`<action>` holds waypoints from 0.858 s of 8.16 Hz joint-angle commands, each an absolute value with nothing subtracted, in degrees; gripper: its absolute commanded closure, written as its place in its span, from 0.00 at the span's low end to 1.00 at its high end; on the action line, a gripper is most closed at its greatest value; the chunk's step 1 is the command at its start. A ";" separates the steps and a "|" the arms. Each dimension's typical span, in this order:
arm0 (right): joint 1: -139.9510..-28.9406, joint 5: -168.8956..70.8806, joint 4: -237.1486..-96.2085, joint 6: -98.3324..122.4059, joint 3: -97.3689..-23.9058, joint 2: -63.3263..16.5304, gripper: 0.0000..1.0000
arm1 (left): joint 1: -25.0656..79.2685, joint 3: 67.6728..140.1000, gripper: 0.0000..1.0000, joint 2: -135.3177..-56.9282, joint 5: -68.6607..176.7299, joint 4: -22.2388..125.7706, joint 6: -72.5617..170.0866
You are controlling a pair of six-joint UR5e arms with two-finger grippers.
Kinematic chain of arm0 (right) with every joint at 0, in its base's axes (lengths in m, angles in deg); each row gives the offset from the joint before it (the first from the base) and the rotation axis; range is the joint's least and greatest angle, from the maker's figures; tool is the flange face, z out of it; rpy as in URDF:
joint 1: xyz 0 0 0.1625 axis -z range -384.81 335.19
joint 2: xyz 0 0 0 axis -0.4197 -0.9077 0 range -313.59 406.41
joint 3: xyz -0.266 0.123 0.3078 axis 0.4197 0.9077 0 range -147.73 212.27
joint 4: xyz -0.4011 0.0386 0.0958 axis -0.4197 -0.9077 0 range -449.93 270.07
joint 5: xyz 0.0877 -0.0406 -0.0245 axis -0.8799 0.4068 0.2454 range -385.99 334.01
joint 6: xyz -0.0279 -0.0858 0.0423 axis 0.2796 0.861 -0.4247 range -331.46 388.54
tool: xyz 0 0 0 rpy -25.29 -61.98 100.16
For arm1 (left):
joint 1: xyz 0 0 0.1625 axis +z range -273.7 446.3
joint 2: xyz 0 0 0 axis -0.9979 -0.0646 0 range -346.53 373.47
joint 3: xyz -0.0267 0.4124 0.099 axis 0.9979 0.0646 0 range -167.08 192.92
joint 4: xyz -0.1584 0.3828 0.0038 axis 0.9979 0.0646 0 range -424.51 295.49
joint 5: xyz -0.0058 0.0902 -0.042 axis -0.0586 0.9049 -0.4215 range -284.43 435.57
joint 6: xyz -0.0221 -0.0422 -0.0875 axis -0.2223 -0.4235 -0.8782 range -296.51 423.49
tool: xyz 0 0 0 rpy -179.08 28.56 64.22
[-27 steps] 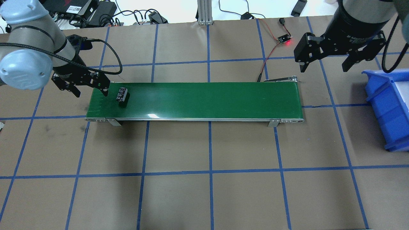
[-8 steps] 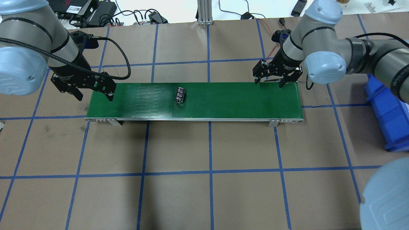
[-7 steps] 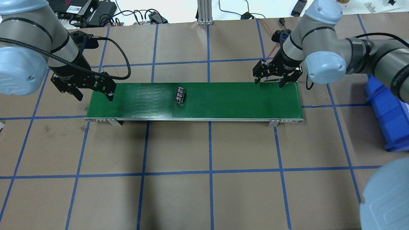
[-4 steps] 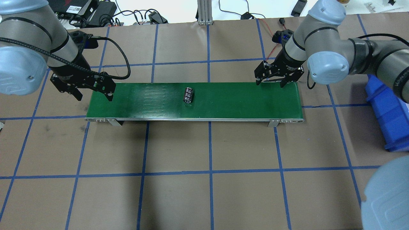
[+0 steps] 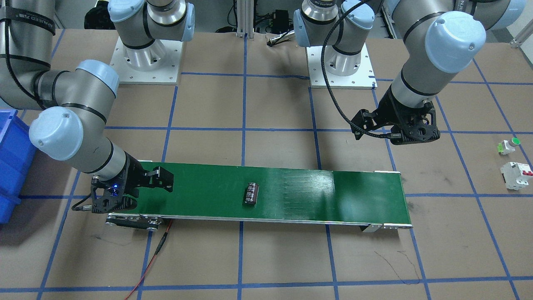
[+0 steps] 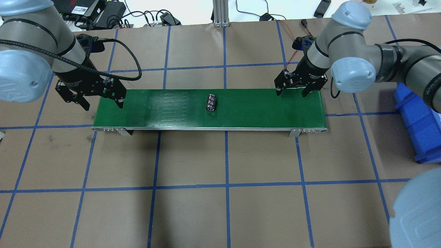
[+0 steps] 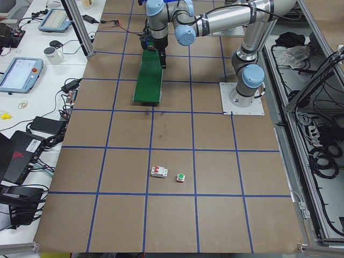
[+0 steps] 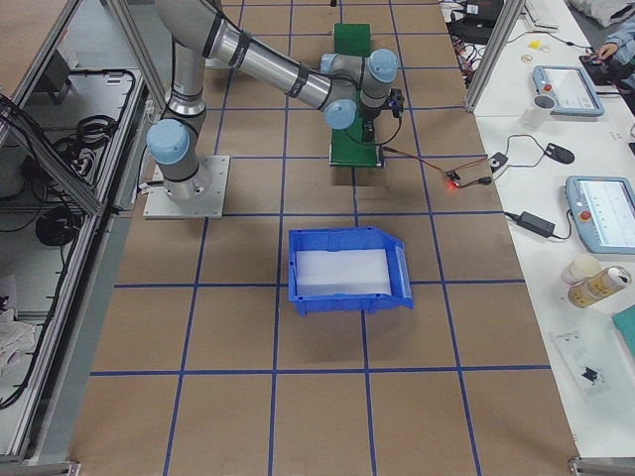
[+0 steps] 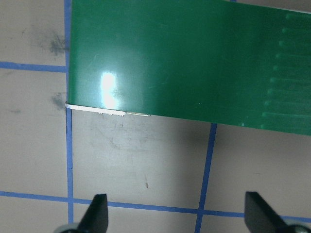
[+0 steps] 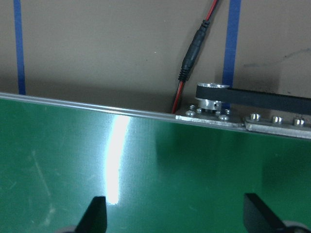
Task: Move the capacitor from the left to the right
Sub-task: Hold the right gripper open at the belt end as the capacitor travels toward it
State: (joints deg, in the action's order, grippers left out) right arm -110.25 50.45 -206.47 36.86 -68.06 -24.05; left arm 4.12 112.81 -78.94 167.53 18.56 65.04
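The capacitor [image 6: 211, 102], a small dark cylinder with pale markings, lies on its side near the middle of the green conveyor belt [image 6: 258, 106]; it also shows in the front-facing view [image 5: 251, 194]. My left gripper [image 6: 102, 103] is open and empty above the table beside the belt's left end, well left of the capacitor. My right gripper [image 6: 291, 92] is open and empty over the belt's right end at its far edge, well right of the capacitor. Both wrist views show spread fingertips [image 9: 99, 206] [image 10: 97, 208], the left's over the table beside the belt and the right's over bare belt, and no capacitor.
A blue bin [image 6: 418, 113] stands right of the belt. A white breaker [image 5: 515, 175] and a green-capped push-button [image 5: 509, 146] sit on the table beyond the belt's left end. A red-black cable [image 6: 291, 55] runs to the belt's far right corner.
The capacitor has travelled to the right along the belt, from its left end to near its middle. The right arm has come down to the belt's right end. The left gripper has risen and shifted a little.
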 commanded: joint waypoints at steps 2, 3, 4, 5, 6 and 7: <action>-110.24 53.38 -206.30 35.66 -68.10 -24.08 0.00 | 4.12 113.11 0.00 -78.99 167.50 18.10 64.37; -110.24 53.38 -206.30 35.13 -68.10 -24.08 0.00 | 4.12 113.11 0.00 -78.99 167.50 18.10 64.37; -110.24 53.38 -206.39 35.13 -68.10 -23.99 0.00 | 4.12 113.11 0.00 -78.90 167.50 18.19 64.37; -110.24 53.29 -206.39 35.13 -68.10 -23.99 0.00 | 4.12 113.11 0.00 -78.99 167.50 18.37 63.41; -110.24 53.12 -206.47 35.04 -68.10 -23.99 0.00 | 4.12 113.03 0.00 -78.90 167.41 18.54 63.41; -110.24 52.94 -206.47 34.52 -68.10 -23.99 0.00 | 4.12 112.59 0.00 -79.08 167.67 18.72 63.41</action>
State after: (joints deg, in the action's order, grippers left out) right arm -110.24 53.22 -206.42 35.09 -68.10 -24.00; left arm 4.12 113.05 -78.95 167.48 18.41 63.63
